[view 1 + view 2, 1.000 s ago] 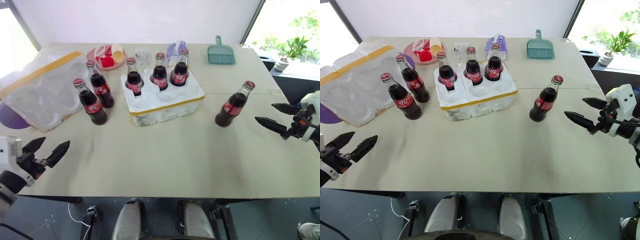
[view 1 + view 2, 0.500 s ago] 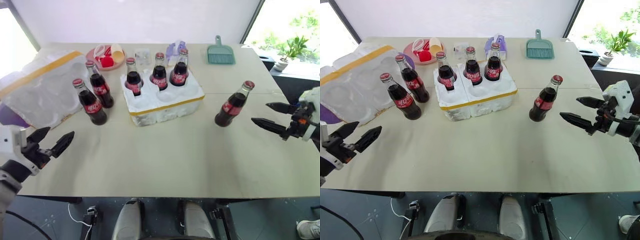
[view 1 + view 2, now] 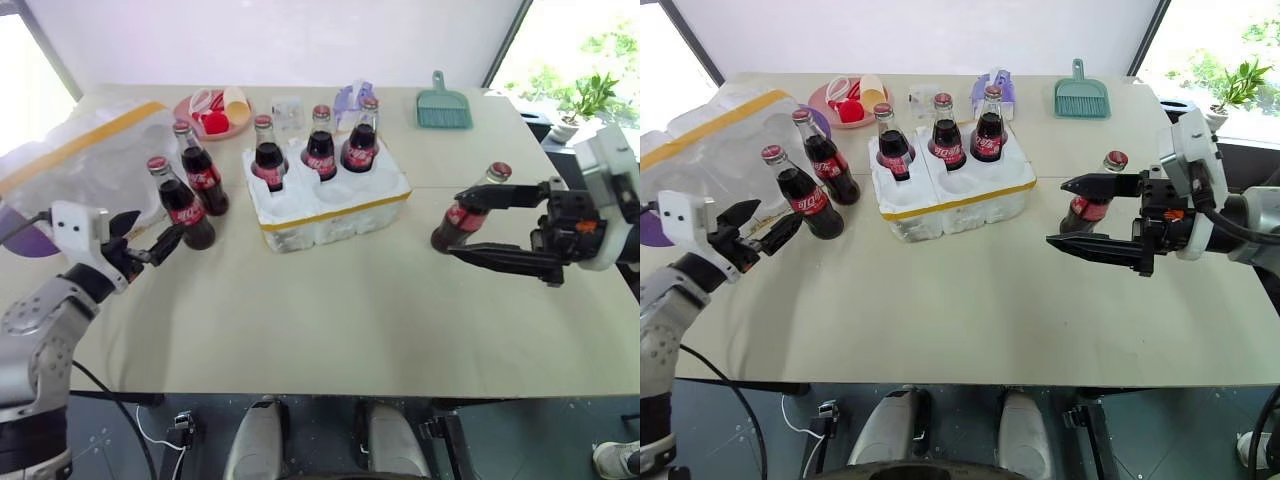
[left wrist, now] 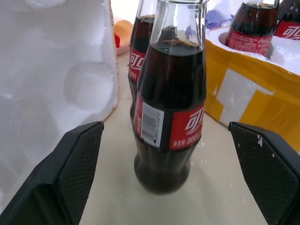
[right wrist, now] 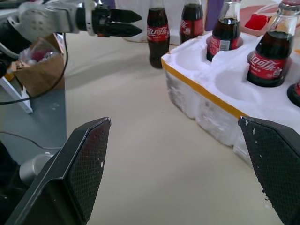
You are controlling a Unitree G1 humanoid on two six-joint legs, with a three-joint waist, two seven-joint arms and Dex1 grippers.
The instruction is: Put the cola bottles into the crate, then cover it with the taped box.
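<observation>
Three cola bottles (image 3: 318, 145) stood in the back wells of the crate (image 3: 330, 205) at mid-table. Two more (image 3: 190, 195) stood on the table beside the taped box (image 3: 75, 175), with the left gripper (image 3: 150, 243) wide open and empty just before the nearer one. The right gripper (image 3: 1085, 215), spread wide and holding nothing, was raised well above the table, clear of the sixth bottle (image 3: 470, 205)

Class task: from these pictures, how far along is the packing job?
Done: three bottles stand in the crate. In hand: nothing; the open left gripper nears one table bottle, the open right gripper another. Left: three bottles, then the taped box as cover.
</observation>
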